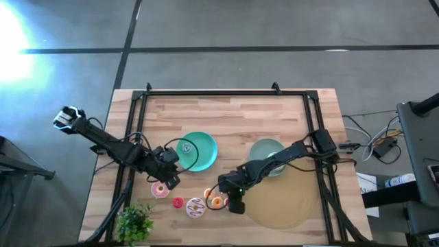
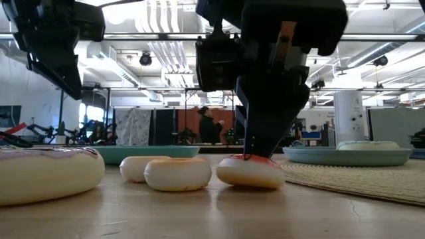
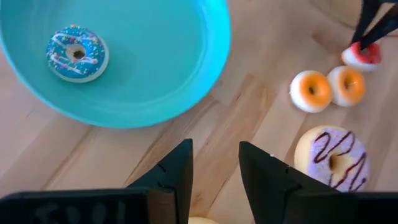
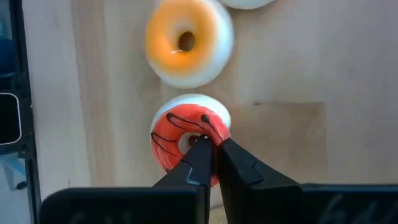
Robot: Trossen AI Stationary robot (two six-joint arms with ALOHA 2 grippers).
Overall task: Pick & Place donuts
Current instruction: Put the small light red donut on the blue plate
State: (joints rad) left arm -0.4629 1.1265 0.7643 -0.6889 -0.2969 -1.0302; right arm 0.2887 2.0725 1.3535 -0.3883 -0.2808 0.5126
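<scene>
Right wrist view shows the right gripper [image 4: 211,146] pinching the red donut's [image 4: 180,127] rim, straight below it on the table's near side. Left gripper [image 3: 214,165], fingers spread, is in motion farther left by the teal plate [image 3: 186,87].

Orange donuts [image 4: 188,42] crowding just beside the right tool [image 4: 209,151]; bare wood [image 4: 280,143] alongside

Robotics lab or workshop: open hall, ceiling ducts [image 2: 159,50], strip lights [image 2: 372,26], partition screens [image 2: 136,126], concrete floor [image 1: 226,24], cables [image 1: 374,144] beside wooden surface [image 1: 226,113].
</scene>
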